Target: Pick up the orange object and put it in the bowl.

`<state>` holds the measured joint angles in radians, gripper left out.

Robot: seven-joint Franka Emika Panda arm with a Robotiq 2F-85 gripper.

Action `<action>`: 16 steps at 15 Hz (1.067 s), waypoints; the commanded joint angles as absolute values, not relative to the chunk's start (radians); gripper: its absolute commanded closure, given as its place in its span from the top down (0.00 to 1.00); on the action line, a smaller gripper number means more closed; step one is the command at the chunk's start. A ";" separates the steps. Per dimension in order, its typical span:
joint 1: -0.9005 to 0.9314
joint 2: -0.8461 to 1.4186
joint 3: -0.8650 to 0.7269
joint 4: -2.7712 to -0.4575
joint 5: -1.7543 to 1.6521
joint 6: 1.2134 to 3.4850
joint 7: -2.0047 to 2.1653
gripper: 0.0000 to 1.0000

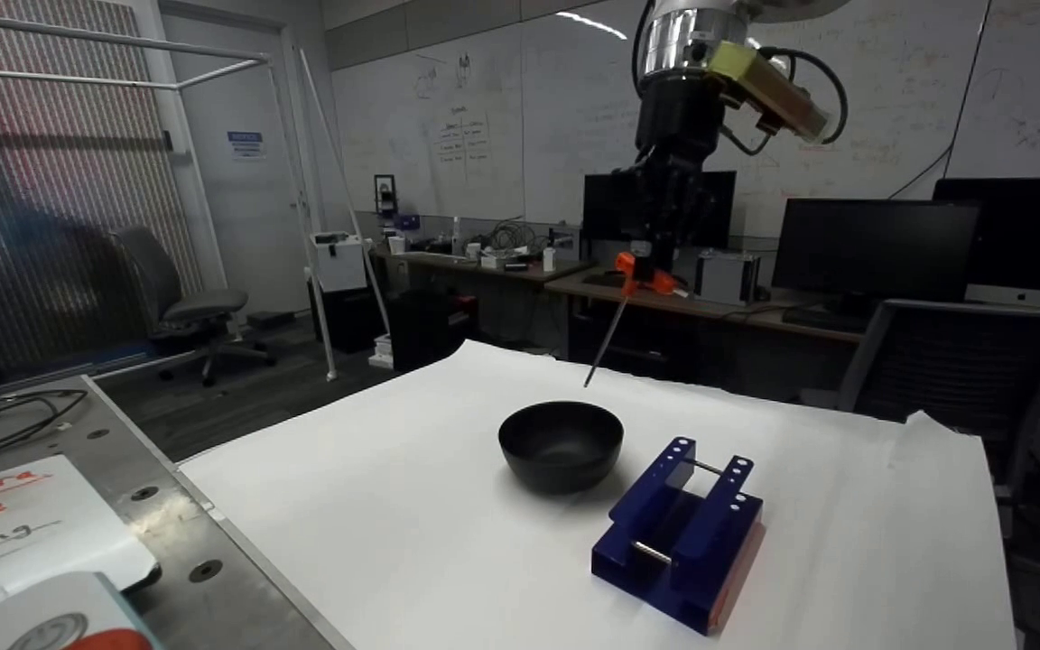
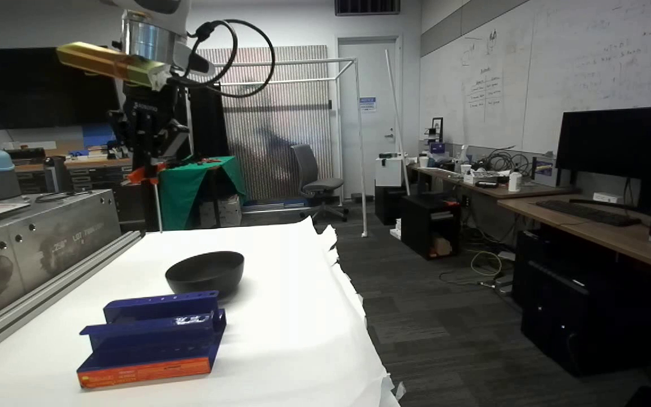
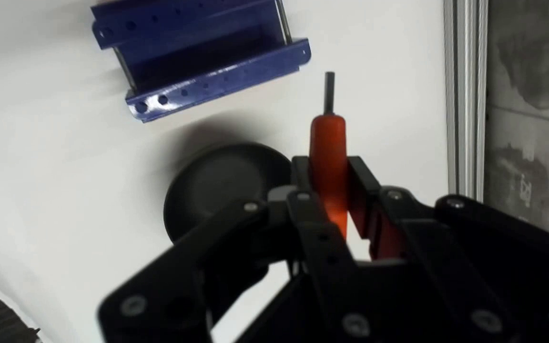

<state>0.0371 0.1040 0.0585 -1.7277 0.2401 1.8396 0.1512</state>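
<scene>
Orange and slim, the tool [image 3: 329, 147] is gripped in the jaws, which press it from both sides above the white-covered desk [image 1: 376, 506]; its thin metal stem [image 1: 607, 341] slants down beneath them. A dark, round bowl [image 1: 558, 469] stands on the desk, lower than the jaws, and shows just left of them, partly hidden, in the wrist view. Farther from them lies a blue slotted block [image 1: 710, 533].

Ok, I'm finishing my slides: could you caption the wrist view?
The claw grips the orange-handled tool, with the black bowl and blue slotted block on the white sheet below.
</scene>
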 commanded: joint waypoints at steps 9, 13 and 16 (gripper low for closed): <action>0.047 0.340 0.024 -1.834 0.311 2.462 0.444 0.09; 0.033 0.401 0.024 -1.822 0.354 2.451 0.484 0.09; 0.024 0.419 0.029 -1.820 0.400 2.446 0.481 0.14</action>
